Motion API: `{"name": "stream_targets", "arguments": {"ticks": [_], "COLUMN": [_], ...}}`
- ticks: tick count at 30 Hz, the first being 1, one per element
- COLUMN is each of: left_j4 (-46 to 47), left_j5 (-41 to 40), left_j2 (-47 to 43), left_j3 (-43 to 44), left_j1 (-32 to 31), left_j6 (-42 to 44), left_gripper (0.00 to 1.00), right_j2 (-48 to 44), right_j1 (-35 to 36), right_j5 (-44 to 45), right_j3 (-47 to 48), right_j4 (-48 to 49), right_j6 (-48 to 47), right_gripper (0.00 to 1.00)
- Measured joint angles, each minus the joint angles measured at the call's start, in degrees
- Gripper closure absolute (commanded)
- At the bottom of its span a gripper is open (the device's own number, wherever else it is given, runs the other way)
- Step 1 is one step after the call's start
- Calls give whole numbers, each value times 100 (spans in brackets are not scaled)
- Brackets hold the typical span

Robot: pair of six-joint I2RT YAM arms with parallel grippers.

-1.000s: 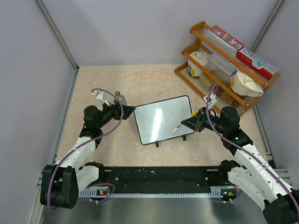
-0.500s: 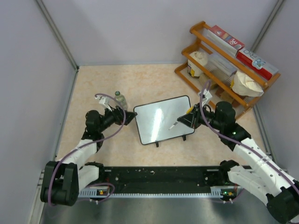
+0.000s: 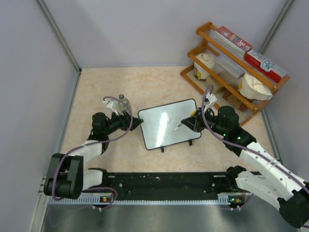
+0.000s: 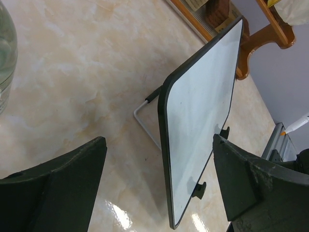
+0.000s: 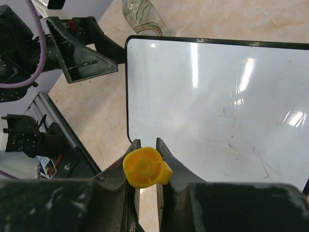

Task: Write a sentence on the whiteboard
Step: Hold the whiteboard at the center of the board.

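The whiteboard [image 3: 166,123] stands tilted on its two black feet in the middle of the table; it shows only faint smudges, and no orange sentence is visible on it. My left gripper [image 3: 136,121] is open at the board's left edge; in the left wrist view [image 4: 159,145] that black-framed edge [image 4: 164,145] lies ahead between the spread jaws, untouched. My right gripper [image 3: 194,121] is shut on a marker [image 3: 181,125], its tip over the board's right half. The right wrist view shows the marker's yellow end [image 5: 145,167] pinched between the fingers, with the board [image 5: 217,96] beyond.
A clear bottle [image 3: 124,102] stands just behind the left gripper, also at the left wrist view's left edge [image 4: 5,63]. A wooden shelf [image 3: 231,58] with boxes and bags fills the back right corner. A black rail [image 3: 164,181] runs along the near edge.
My right gripper has carried the marker left and a little back, further over the board. My left gripper has slid slightly down along the board's left edge, its arm swinging right.
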Motion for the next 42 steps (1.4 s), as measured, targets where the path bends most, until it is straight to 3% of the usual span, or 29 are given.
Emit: {"name": "stream_targets", "arguments": {"ticks": [7,23,31,42], "left_j4": [70,658,734,520], "left_j5": [151,844,1121,1204], "left_j2": [372,1167,1261,1261], "left_j3": [179,337,433,570], "left_j1": [0,-92,-149,-238], "left_j6": [48,31,-39,98], "left_gripper": [11,34,35,59], "right_j2": [369,852,977,1290], "right_j1": [170,291,291,293], "right_j5": [35,11,-28,-129], "right_j3": [81,424,566,621], "right_j4": [345,914,942,1082], "right_j6": [13,96,57,31], "right_gripper": [100,100,100,100]}}
